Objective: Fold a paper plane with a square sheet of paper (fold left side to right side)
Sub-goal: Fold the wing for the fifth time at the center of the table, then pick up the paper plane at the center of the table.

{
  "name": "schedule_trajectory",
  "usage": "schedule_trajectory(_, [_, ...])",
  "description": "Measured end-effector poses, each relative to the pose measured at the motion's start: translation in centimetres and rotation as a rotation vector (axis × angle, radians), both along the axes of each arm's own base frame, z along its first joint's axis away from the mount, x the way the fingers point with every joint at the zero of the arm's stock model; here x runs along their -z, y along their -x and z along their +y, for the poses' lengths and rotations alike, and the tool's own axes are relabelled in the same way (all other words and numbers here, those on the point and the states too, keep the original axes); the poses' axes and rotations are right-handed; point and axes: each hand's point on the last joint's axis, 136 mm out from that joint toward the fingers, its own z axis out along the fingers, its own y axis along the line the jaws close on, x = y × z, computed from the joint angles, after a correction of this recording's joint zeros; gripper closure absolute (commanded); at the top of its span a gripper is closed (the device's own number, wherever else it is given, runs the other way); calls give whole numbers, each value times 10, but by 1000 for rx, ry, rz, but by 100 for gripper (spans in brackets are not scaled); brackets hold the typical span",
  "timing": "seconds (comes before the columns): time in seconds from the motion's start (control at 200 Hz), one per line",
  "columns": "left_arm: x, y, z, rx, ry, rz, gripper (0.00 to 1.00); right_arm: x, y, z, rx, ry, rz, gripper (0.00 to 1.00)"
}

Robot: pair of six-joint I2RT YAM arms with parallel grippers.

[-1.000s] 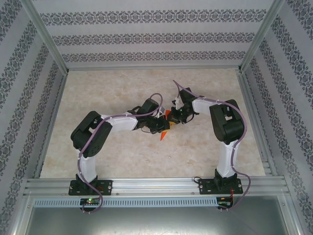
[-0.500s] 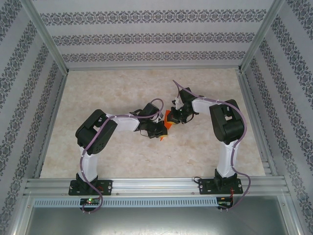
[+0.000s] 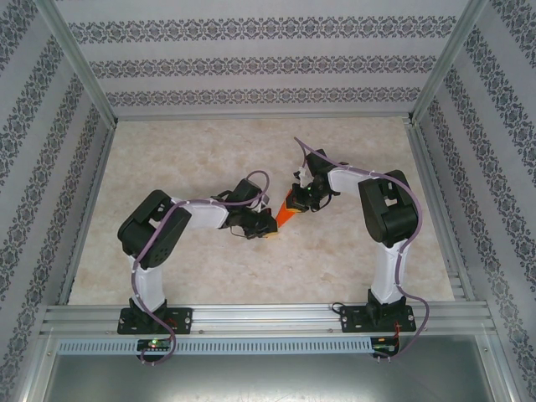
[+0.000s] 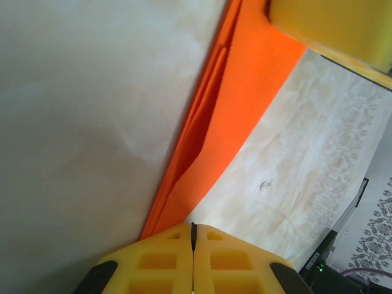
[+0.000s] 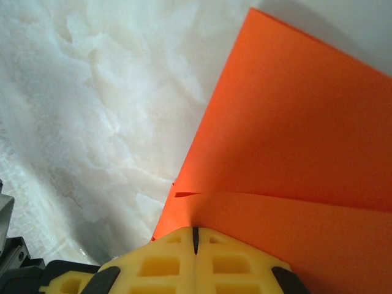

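Patterned wallpaper lines the walls around a pale marbled table (image 3: 167,268) framed in aluminium rails. Both arms reach in from the near edge and meet about the middle of the table, a little towards its right edge. Between them we see the orange paper (image 3: 287,216), folded into a narrow strip that slants from the left gripper (image 3: 270,226) up to the right gripper (image 3: 299,198).

In the left wrist view the left gripper (image 4: 193,231) has its yellow pads pressed together on the lower tip of the paper (image 4: 245,104), whose layered edges run up to a yellow finger (image 4: 331,24) of the other claw. In the right wrist view the right gripper (image 5: 196,236) is likewise clamped on the paper (image 5: 294,141), which fans out flat above the pads. We cannot tell whether the paper touches the table.
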Motion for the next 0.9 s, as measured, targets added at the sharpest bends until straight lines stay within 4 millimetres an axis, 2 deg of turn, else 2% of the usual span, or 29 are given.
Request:
schedule_trajectory(0.22, [-7,1,16,-27,-30,11,90,-1,-1,0,0,-1,-4,98])
schedule_trajectory(0.345, [-31,-1,24,-28,-26,-40,85,-3,-2,-1,7,7,-21,92])
schedule_trajectory(0.435, [-56,-2,30,-33,-15,-111,80,-8,-5,-7,25,40,-51,83])
schedule_trajectory(0.5, [-73,-4,37,-47,-10,-167,72,-21,-10,-12,38,56,-92,75])
schedule_trajectory(0.6, [-92,-8,51,-82,-28,-250,63,-59,-19,-19,66,76,-201,65])
schedule_trajectory(0.679, [-99,-12,63,-117,-65,-301,53,-96,-22,-27,107,92,-302,58])
schedule_trajectory(0.744, [-100,-16,72,-148,-104,-331,46,-117,-16,-33,142,107,-355,54])
schedule_trajectory(0.814, [-102,-20,82,-184,-146,-367,37,-126,-3,-39,186,122,-369,49])
schedule_trajectory(0.899, [-106,-27,93,-229,-193,-412,28,-117,19,-41,232,150,-337,46])
